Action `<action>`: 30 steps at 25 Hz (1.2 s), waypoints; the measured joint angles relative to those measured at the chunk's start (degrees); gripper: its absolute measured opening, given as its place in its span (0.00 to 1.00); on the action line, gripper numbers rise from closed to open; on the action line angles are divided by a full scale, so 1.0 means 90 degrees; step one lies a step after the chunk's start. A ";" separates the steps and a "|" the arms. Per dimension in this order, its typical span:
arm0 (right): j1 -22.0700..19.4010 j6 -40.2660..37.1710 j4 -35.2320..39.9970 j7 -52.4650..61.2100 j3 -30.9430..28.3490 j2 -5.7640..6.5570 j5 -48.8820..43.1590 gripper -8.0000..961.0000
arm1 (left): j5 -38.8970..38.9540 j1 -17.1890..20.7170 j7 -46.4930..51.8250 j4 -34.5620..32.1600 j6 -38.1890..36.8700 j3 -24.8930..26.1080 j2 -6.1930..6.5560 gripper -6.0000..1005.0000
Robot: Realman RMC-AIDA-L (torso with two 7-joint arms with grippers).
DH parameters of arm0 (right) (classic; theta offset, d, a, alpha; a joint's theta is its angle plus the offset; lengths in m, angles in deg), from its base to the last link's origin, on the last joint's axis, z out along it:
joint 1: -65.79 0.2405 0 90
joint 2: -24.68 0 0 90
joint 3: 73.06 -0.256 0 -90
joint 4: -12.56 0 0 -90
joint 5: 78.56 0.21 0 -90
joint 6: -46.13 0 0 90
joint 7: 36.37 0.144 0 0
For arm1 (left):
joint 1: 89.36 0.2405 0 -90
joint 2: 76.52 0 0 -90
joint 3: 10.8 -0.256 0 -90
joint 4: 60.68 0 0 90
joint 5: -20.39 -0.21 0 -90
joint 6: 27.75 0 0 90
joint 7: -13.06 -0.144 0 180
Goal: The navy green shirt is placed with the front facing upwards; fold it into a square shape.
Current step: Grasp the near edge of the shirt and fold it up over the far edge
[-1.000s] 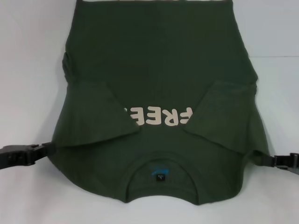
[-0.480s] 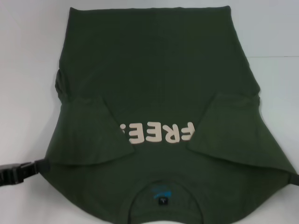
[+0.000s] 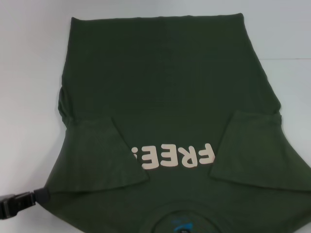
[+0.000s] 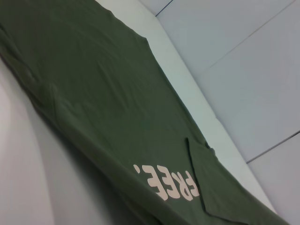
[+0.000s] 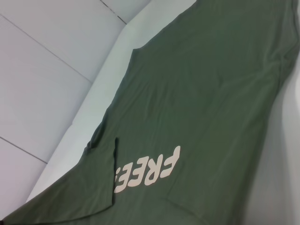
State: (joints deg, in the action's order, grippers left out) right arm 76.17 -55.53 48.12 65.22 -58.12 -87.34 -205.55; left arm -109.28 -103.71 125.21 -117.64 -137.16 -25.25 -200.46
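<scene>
The left claw [image 3: 39, 196] sits at the near left edge of the head view, its dark fingers clamped on the left shoulder edge of the navy green shirt [image 3: 160, 92]; the right claw is out of sight in every view. The shirt lies front up across the white counter [image 3: 29, 73], hem far, collar [image 3: 180, 218] at the near edge, with both short sleeves folded inward onto the chest, flanking the cream "FREE!" lettering [image 3: 172, 156], which reads upside down from the head camera
</scene>
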 joint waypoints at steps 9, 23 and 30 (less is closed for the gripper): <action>-0.0315 -0.0296 0.0006 -0.0124 -0.0017 0.0082 -0.0020 0.05 | 0.0016 0.0177 -0.0033 0.0226 -0.0274 0.0090 -0.0039 0.03; -0.0423 -0.0461 0.0003 0.0016 -0.0538 0.0204 -0.0011 0.05 | 0.0047 -0.0127 0.0079 0.0429 -0.0195 0.0192 0.0014 0.03; 0.0501 -0.0139 0.0004 0.0328 -0.0839 0.0249 0.0016 0.05 | 0.0245 -0.1234 0.0207 0.1094 0.0540 0.0338 0.0400 0.03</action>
State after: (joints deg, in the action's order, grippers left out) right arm 80.67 -56.78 48.15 68.17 -65.68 -85.09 -205.41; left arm -107.07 -114.82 127.07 -107.79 -132.30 -22.22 -196.86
